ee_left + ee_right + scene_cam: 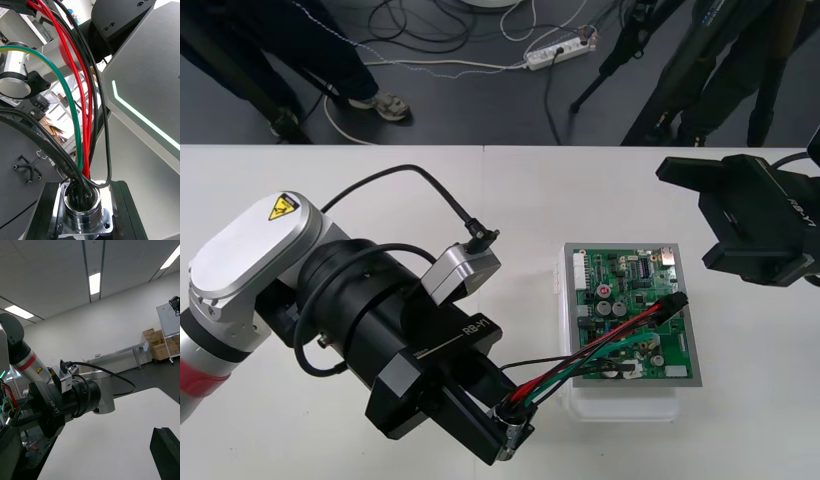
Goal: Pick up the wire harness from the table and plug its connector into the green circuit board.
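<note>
Left wrist view shows left jaws clamping the socket (82, 204).

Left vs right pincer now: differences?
The left pincer is shut on the harness socket, by the green board's near-left corner; the right pincer is open and empty, off its far-right side. The wires run from the left pincer across the board; none reach the right pincer. Both are black.
</note>
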Motion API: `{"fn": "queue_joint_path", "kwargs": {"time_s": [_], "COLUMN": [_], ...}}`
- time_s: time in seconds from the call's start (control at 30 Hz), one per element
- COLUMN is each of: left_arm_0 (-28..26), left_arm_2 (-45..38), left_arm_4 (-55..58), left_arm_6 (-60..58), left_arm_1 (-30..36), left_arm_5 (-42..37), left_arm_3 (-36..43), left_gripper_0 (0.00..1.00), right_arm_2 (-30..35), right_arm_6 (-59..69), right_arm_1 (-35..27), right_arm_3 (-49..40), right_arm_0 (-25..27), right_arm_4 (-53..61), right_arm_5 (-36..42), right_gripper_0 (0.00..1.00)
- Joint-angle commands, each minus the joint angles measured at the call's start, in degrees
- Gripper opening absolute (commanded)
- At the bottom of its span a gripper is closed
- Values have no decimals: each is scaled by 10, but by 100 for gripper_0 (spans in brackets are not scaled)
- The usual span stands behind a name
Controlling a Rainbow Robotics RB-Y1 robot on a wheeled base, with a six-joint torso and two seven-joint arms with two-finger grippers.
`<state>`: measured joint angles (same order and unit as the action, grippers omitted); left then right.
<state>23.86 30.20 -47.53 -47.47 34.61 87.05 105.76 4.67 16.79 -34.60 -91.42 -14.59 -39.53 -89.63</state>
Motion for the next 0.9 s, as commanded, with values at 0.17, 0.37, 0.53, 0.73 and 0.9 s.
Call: {"fn": "queue_joint_path", "kwargs": {"time_s": [0.17,0.37,0.53,0.73,0.9], "left_arm_0": [22,19,19,18,19], "left_arm_2": [9,10,11,11,11], "left_arm_4": [11,11,11,11,11], "left_arm_6": [-43,-47,-48,-48,-48], "left_arm_1": [-15,-12,-12,-12,-13], "left_arm_5": [-25,-25,-21,-21,-22], "left_arm_3": [4,5,5,4,4], "left_gripper_0": [0,0,0,0,0], "right_arm_2": [-38,-53,-53,-54,-63], "right_arm_6": [5,7,9,12,18], "right_arm_1": [-46,-50,-48,-35,-26], "right_arm_3": [-42,-60,-87,-108,-118], "right_arm_0": [26,39,45,44,45], "right_arm_4": [54,72,72,76,79], "right_arm_5": [-4,-4,-4,-4,-4], "right_gripper_0": [100,100,100,100,100]}}
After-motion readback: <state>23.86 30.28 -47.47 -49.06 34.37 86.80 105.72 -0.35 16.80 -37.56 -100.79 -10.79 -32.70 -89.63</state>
